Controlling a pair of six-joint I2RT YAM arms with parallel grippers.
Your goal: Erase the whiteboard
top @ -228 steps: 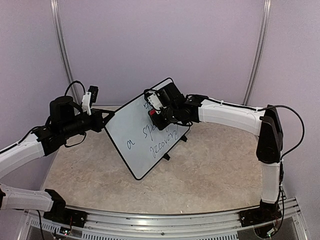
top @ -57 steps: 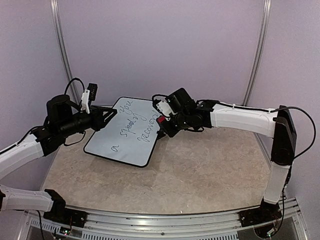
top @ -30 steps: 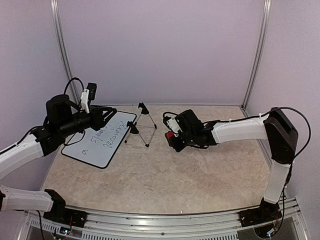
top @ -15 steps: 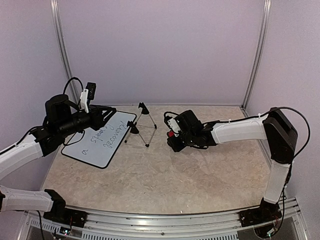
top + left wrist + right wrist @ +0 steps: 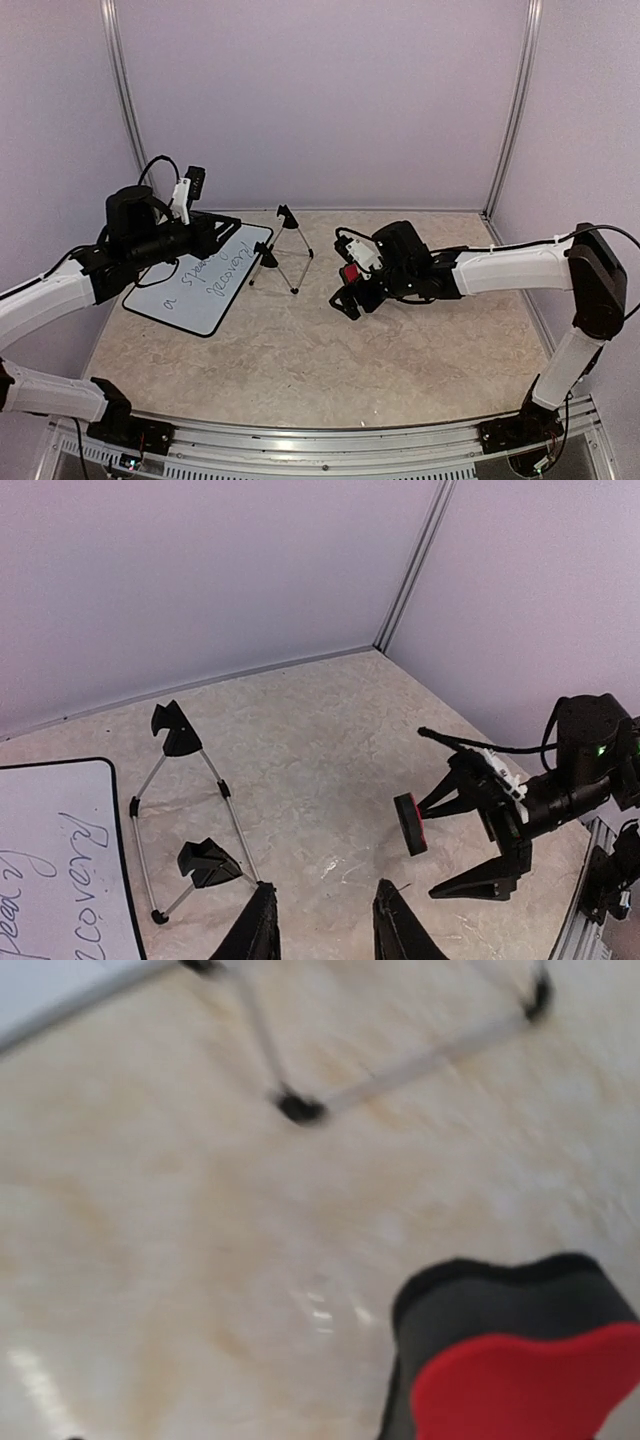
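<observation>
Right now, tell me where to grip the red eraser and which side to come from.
Pinch the eraser across its two broad faces, mid-length. In the left wrist view it looks like a thin slab up on edge, ahead of the open right gripper, so come from that side, one finger per face.

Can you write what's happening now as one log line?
whiteboard: lying flat, writing unerased | right gripper: open, red eraser at its jaws | left gripper: empty, near whiteboard | stand: bare, beside whiteboard
</observation>
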